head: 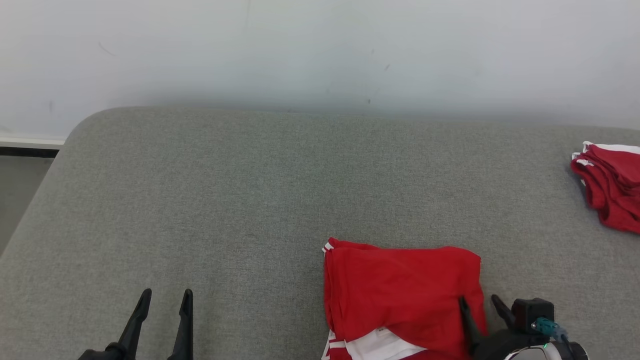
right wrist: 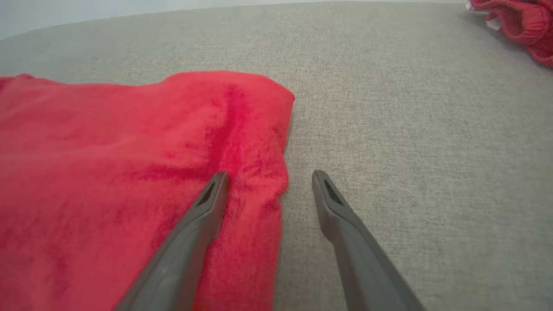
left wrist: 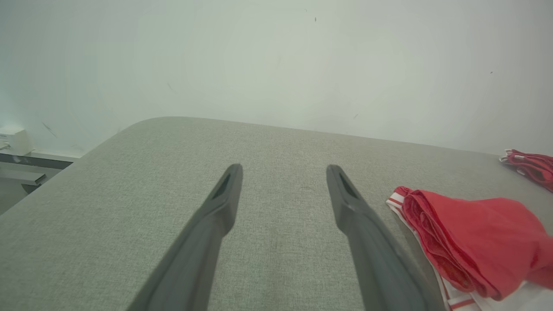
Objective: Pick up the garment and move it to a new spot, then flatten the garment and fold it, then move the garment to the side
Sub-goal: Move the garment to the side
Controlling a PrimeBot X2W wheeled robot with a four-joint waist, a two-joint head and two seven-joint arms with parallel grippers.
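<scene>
At the right edge of the garment [head: 400,290], the right gripper [head: 477,298] is hanging spread wide, one finger over the red cloth, the other over the grey pad [head: 225,200] the garment is lying on. Well left of the garment, the left gripper [head: 167,291] is hanging spread and empty.

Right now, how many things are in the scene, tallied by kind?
Red garments or piles: 2, the near garment and the far pile.
Grippers: 2, the left gripper and the right gripper, jaws open on both.
Grey padded surface: 1.
Total: 5.
</scene>
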